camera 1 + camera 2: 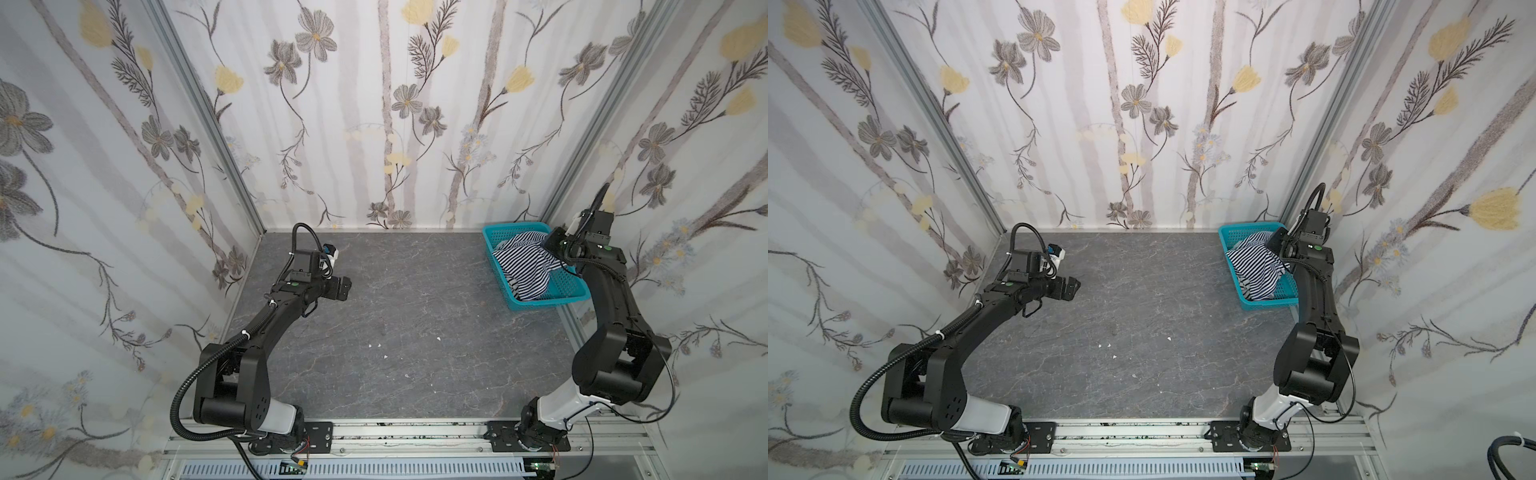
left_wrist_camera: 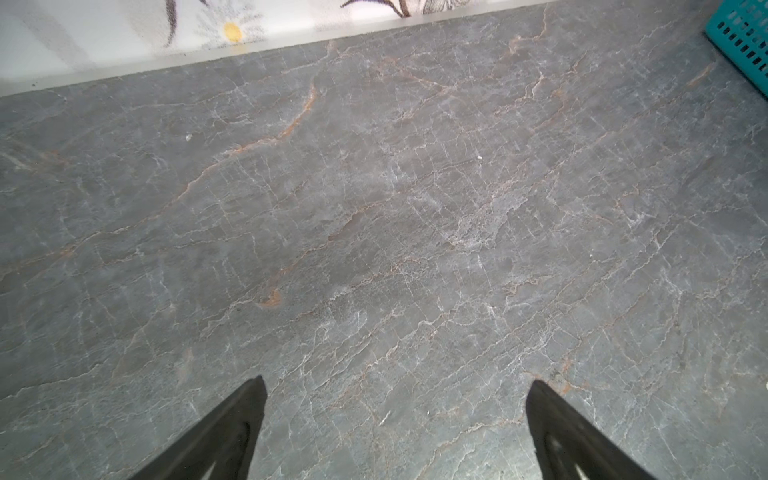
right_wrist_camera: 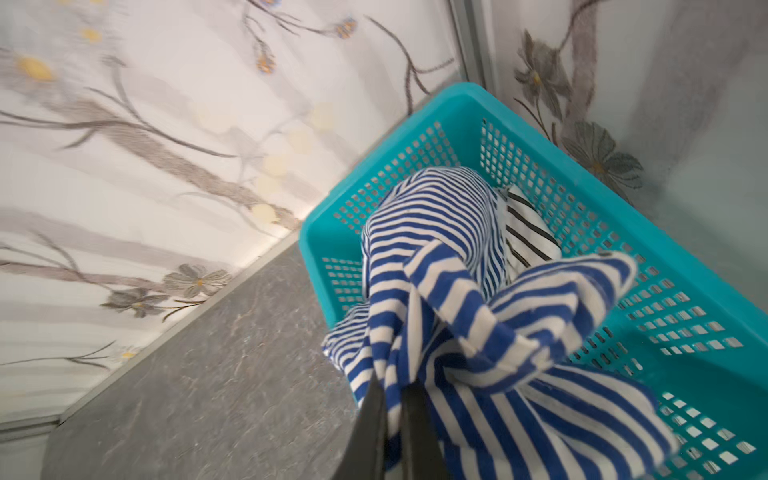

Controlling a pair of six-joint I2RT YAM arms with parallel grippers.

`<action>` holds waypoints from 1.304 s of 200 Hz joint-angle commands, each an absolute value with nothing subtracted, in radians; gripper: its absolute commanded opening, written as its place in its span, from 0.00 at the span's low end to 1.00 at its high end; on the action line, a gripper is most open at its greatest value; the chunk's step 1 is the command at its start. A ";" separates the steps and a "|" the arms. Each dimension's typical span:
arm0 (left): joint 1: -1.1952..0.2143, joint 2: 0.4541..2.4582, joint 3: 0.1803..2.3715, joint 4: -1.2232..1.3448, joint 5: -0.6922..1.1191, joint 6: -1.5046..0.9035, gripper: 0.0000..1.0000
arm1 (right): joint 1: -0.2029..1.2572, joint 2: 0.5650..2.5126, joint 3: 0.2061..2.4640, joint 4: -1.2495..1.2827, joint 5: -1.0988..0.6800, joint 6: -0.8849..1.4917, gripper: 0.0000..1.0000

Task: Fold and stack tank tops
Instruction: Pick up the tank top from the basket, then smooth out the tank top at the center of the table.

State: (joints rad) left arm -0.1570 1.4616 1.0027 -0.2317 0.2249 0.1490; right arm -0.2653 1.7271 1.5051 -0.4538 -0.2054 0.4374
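The right gripper (image 3: pixel 392 399) pinches the blue-striped top (image 3: pixel 457 316) bunched in the basket (image 1: pixel 548 302) at mid-right, so lifting could drag out the tangled black-striped top (image 3: pixel 528 232); the left gripper (image 2: pixel 397 380) gapes empty.

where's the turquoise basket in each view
top views: basket in both, at the far right corner of the table.
left wrist: only one corner shows, at the picture's edge.
right wrist: close up, large, navy-striped tank top bunched in it.
shared landmark: the grey marbled table meeting the flowered wall.
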 commanded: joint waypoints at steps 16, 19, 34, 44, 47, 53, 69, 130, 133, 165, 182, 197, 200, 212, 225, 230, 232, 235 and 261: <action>-0.149 1.476 1.035 -0.222 0.228 0.130 1.00 | -0.174 1.531 1.557 -0.500 -0.199 0.462 0.00; -0.147 1.476 1.037 -0.222 0.229 0.130 1.00 | -0.163 1.514 1.560 -0.504 -0.191 0.462 0.00; -0.142 1.474 1.040 -0.222 0.234 0.132 1.00 | -0.117 1.434 1.566 -0.507 -0.170 0.468 0.00; -0.136 1.471 1.041 -0.222 0.238 0.130 1.00 | -0.086 1.392 1.577 -0.503 -0.183 0.476 0.00; -0.133 1.471 1.040 -0.222 0.239 0.129 1.00 | -0.075 1.382 1.582 -0.503 -0.184 0.479 0.00; -0.129 1.470 1.041 -0.222 0.244 0.129 1.00 | -0.051 1.366 1.596 -0.508 -0.184 0.486 0.00; -0.117 1.466 1.039 -0.222 0.249 0.129 1.00 | 0.025 1.349 1.646 -0.525 -0.205 0.494 0.00; -0.053 1.439 1.043 -0.221 0.266 0.137 1.00 | 0.440 1.497 1.841 -0.477 -0.228 0.526 0.00; -0.046 1.438 1.043 -0.221 0.267 0.137 1.00 | 0.459 1.512 1.854 -0.477 -0.230 0.526 0.00; 0.023 1.428 1.037 -0.221 0.273 0.137 1.00 | 0.603 1.716 1.997 -0.457 -0.251 0.530 0.00; 0.063 1.427 1.033 -0.221 0.281 0.139 1.00 | 0.634 1.803 2.084 -0.452 -0.249 0.544 0.00; 0.094 1.425 1.027 -0.219 0.284 0.145 1.00 | 0.637 1.840 2.108 -0.428 -0.255 0.567 0.00; 0.097 1.424 1.025 -0.219 0.285 0.146 1.00 | 0.637 1.844 2.108 -0.425 -0.246 0.576 0.00; 0.113 1.423 1.018 -0.220 0.291 0.150 1.00 | 0.634 1.853 2.099 -0.445 -0.192 0.590 0.00; 0.119 1.418 1.006 -0.219 0.299 0.160 1.00 | 0.621 1.854 2.065 -0.495 -0.114 0.597 0.00; 0.118 1.417 1.001 -0.219 0.307 0.166 1.00 | 0.608 1.848 2.029 -0.503 -0.091 0.601 0.00; 0.118 1.417 0.998 -0.219 0.311 0.168 1.00 | 0.605 1.846 2.009 -0.503 -0.086 0.602 0.00; 0.118 1.417 0.995 -0.219 0.316 0.170 1.00 | 0.597 1.842 1.982 -0.501 -0.082 0.606 0.00; 0.101 1.435 0.987 -0.220 0.365 0.173 1.00 | 0.550 1.828 1.784 -0.485 -0.095 0.625 0.00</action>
